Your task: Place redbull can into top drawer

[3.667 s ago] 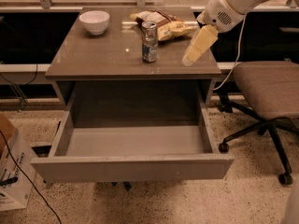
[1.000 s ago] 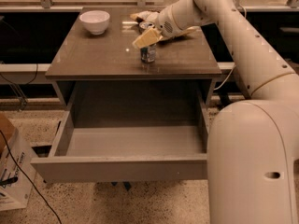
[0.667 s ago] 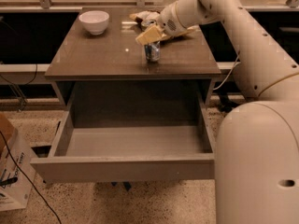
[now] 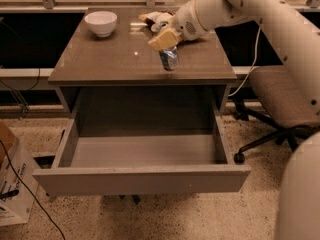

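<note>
Camera view: claw (image 4: pixel 165 40) clenched on the top of the tilted redbull can (image 4: pixel 169 59), low over the tabletop (image 4: pixel 100 59), behind and above the open top drawer (image 4: pixel 145 151). Such a shallow, crooked hold may slip, dropping the can short of that drawer.

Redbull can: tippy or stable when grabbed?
Slim and tall, the can likely tips if nudged sideways; it looks slightly tilted under the tool at its top. Smooth metal, so probably slippery; likely stiff. Once down it could roll on the table.
</note>
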Motion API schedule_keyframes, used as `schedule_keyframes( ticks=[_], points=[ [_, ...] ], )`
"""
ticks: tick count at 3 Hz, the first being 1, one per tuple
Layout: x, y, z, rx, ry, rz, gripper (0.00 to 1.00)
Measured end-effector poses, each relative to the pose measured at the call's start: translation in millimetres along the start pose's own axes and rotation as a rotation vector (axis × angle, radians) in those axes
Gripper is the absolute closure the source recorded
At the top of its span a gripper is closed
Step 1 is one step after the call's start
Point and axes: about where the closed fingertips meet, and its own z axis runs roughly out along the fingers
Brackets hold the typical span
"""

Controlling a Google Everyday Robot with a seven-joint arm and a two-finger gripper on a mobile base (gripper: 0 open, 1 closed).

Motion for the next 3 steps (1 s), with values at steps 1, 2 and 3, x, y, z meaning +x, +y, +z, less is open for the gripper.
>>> schedule_keyframes(
  ticks=[1, 2, 3],
  points=[
    [5, 42, -12, -0.032, -0.012, -0.02, 1.0],
    [19, 80, -12, -0.068, -0.069, -0.021, 1.0],
    [51, 116, 9, -0.063, -0.182, 0.018, 1.0]
  ],
)
